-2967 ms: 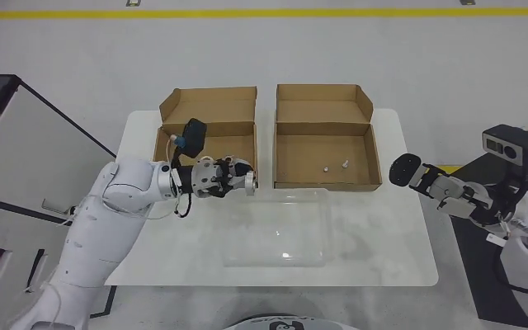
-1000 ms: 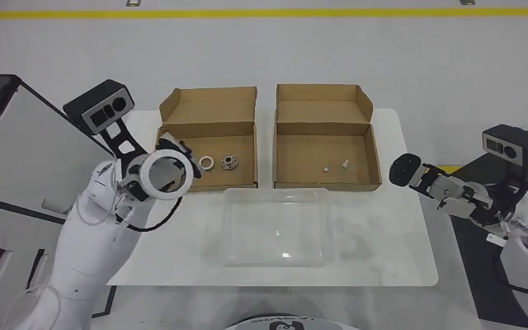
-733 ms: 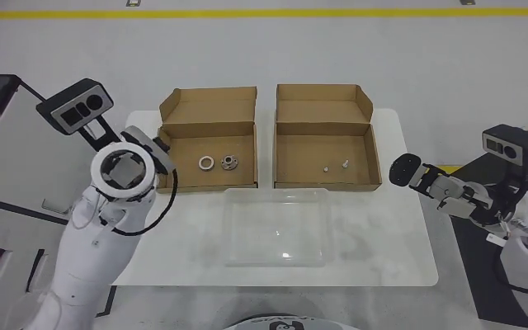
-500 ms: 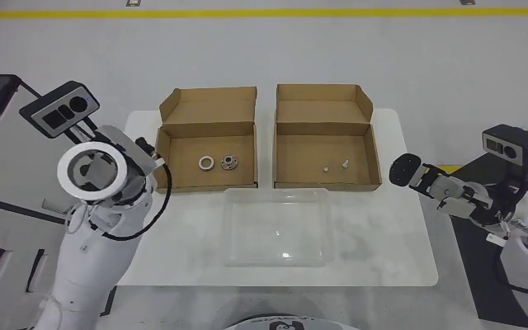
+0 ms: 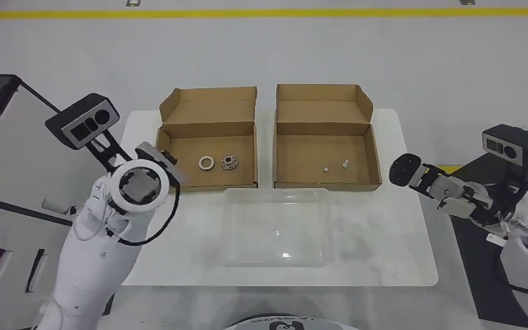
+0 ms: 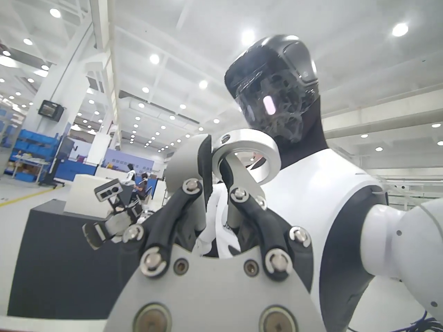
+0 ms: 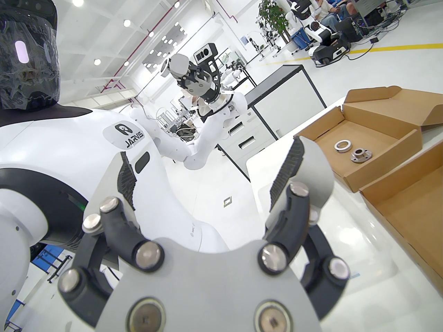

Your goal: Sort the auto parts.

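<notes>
The left end effector (image 6: 214,158) is clamped on a silver metal ring (image 6: 268,148): one finger passes through the hole and the other presses the outer rim. In the top view that arm is raised at the left of the frame, over the left edge of the white counter (image 5: 371,247) and beside the left cardboard box (image 5: 206,106). Inside this box lie a second ring (image 5: 204,162) and a flanged hub (image 5: 228,162), just beside each other. The right cardboard box (image 5: 322,106), next to it, holds two small parts (image 5: 327,168) near its front wall. A clear tray (image 5: 276,235) sits lower centre, just below both boxes. The right end effector (image 7: 209,155) hangs at the right of the frame, past the counter's edge, fingers spread apart.
</notes>
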You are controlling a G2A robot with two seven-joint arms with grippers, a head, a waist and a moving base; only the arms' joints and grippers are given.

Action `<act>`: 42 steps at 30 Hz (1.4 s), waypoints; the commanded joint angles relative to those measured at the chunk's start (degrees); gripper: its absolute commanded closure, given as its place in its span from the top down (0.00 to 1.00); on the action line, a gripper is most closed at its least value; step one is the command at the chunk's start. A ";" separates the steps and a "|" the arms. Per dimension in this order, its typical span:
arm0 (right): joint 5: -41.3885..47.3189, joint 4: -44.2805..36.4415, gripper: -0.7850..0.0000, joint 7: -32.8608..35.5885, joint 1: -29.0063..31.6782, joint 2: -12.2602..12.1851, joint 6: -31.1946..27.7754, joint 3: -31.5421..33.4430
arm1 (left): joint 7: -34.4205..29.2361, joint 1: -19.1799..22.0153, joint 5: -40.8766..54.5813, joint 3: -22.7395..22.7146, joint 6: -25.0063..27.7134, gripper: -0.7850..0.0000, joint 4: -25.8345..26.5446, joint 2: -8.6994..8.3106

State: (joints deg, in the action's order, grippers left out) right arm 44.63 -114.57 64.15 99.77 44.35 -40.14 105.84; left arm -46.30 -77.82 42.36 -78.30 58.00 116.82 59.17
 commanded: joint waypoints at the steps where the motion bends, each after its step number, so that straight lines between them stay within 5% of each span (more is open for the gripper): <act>1: 0.00 0.00 1.00 0.00 0.00 0.00 0.00 0.00 | 0.01 -0.15 -1.21 0.29 0.00 0.00 -0.23 -0.42; 8: 0.00 0.00 1.00 0.00 0.00 0.00 0.00 0.00 | 0.01 -0.48 -2.00 0.43 0.00 0.00 -0.64 -1.35; 20: 0.00 0.00 1.00 0.00 0.00 0.00 0.00 0.00 | 0.01 -2.18 11.86 -1.08 0.00 0.00 1.18 -0.33; 42: 0.00 0.00 1.00 0.00 0.00 0.00 0.00 0.00 | 0.01 -2.10 -0.23 -0.58 0.00 0.00 -0.76 -1.48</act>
State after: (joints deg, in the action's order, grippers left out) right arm 44.63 -114.57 64.15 99.77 44.35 -40.14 105.84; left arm -46.29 -79.96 41.97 -78.91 58.00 116.13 57.74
